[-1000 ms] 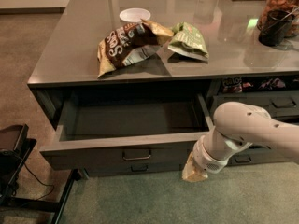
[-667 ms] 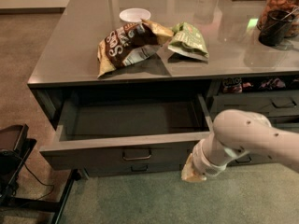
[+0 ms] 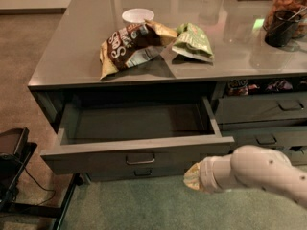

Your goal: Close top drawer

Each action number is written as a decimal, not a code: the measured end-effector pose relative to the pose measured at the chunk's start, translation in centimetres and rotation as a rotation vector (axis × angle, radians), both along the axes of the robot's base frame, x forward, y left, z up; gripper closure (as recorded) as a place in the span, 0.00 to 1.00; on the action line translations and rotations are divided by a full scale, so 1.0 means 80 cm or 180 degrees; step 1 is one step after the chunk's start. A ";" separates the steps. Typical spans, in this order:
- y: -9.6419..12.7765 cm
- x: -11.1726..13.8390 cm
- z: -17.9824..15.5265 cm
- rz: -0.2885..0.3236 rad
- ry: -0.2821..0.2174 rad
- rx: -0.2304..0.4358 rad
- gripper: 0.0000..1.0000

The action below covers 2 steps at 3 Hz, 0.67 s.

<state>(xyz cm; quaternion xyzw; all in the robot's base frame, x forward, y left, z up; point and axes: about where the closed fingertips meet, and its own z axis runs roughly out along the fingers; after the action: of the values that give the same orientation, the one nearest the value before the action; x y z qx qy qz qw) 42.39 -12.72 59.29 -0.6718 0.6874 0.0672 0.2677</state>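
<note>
Under the near edge of the grey table, the top drawer stands pulled well out, its box empty and its metal pull facing the near side. Low and to the right of the drawer front sits the gripper, close to it but apparently not touching; its state cannot be told. Judged step: approach for the push. Next, the gripper should meet the front squarely and press it toward the far side. Snack bags lie on top.

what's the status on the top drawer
Gripper low, by the right end of the drawer front. Top drawer wide open. Nothing seen blocking it.
</note>
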 end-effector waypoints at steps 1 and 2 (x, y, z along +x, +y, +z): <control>0.008 0.016 0.022 0.0080 -0.0719 0.0094 1.00; 0.003 0.034 0.042 0.0013 -0.1035 0.0081 1.00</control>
<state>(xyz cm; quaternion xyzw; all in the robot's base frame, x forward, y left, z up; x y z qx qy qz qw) 45.13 -12.50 62.67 -0.6718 0.6327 -0.0332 0.3838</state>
